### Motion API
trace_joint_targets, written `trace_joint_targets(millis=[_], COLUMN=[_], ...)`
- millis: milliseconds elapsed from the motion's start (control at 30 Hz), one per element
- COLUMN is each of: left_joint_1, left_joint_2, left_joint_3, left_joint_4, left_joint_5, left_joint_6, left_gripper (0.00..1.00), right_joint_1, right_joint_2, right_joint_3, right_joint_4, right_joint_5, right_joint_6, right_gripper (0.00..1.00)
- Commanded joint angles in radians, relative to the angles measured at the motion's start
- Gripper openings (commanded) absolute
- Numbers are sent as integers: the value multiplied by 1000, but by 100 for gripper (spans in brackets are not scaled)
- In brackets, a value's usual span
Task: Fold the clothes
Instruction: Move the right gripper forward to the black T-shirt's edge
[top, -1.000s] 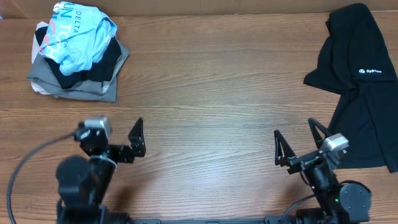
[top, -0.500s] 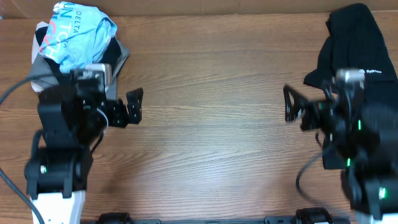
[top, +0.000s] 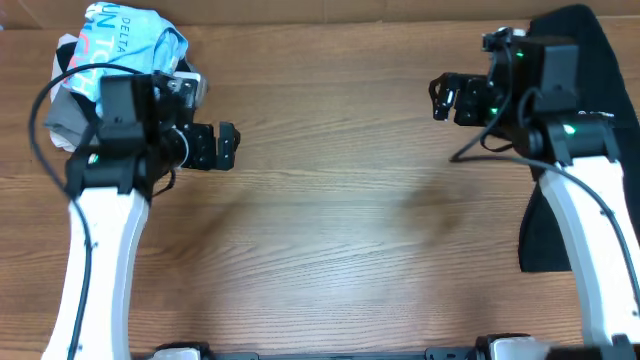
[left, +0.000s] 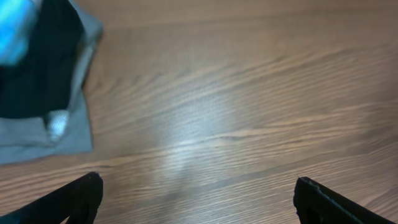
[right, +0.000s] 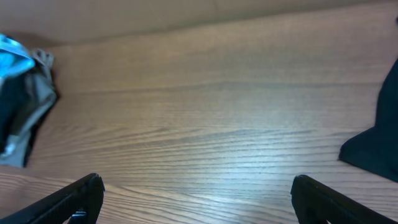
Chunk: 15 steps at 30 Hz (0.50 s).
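Note:
The black shirt (top: 606, 58) lies crumpled at the far right of the wooden table (top: 330, 240), partly hidden under my right arm. Its lower part shows beside the arm's white link. An edge of it also shows at the right of the right wrist view (right: 380, 134). My right gripper (top: 438, 98) is open and empty above bare wood, left of the shirt; its jaws are wide apart in the right wrist view (right: 198, 193). My left gripper (top: 228, 147) is open and empty over bare wood, as the left wrist view (left: 199, 199) also shows.
A pile of clothes sits at the back left: a light blue shirt (top: 130, 40) on top of a grey folded garment (left: 68, 124) with a dark layer between. The pile also shows at the left of the right wrist view (right: 22, 106).
Both arms have reached toward the back. The left gripper now hovers beside the pile; the right gripper is left of the black shirt. Both stayed open.

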Motion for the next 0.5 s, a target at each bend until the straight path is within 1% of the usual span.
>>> trace_joint_targets(millis=[0,100,233,333,467], left_joint_1=[-6,-6,-6,-6,-6], left_joint_2=[105,177,240,264,272], left_joint_3=[22,22,22,22,22], left_joint_4=[5,37,80,103,137], left_joint_5=[43,117,142,140,133], left_joint_6=[9,-11,-11,-11,-7], left_gripper=[100,100,100,100,100], right_joint_1=[3,-14,-83,-160,-226], right_joint_2=[52,97,162,231,335], right_joint_3=[32,32,32,32,32], right_joint_4=[37,114,208,266,330], right_joint_5=[71,192,285,274,232], right_joint_6=[-5,47,91,120,121], right_gripper=[100,100,100,99,94])
